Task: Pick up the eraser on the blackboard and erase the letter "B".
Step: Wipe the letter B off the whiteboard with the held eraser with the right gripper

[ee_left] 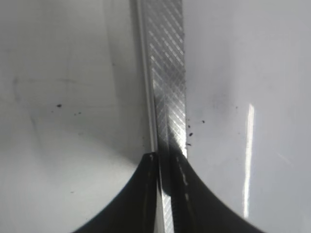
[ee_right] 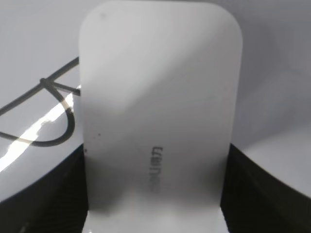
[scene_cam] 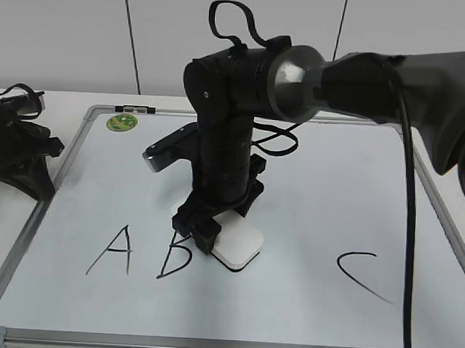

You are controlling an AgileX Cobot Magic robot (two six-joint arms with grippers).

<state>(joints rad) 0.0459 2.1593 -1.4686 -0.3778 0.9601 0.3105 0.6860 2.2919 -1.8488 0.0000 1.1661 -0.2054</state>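
The white eraser (scene_cam: 239, 247) lies flat on the blackboard (scene_cam: 310, 186), just right of the black letter "B" (scene_cam: 173, 257). My right gripper (scene_cam: 218, 229) is shut on the eraser, one finger on each long side. In the right wrist view the eraser (ee_right: 160, 107) fills the middle between the dark fingers (ee_right: 154, 194), and part of the "B" (ee_right: 48, 116) shows to its left. The letters "A" (scene_cam: 111, 249) and "C" (scene_cam: 364, 274) stand on either side. My left gripper (scene_cam: 30, 167) rests at the board's left edge; in the left wrist view its fingers (ee_left: 165, 194) are together over the metal frame (ee_left: 167, 73).
A round green sticker (scene_cam: 121, 122) and a small black and white clip (scene_cam: 134, 108) sit at the board's far left corner. The right arm's black body and cable reach over the board from the right. White table surface lies around the board.
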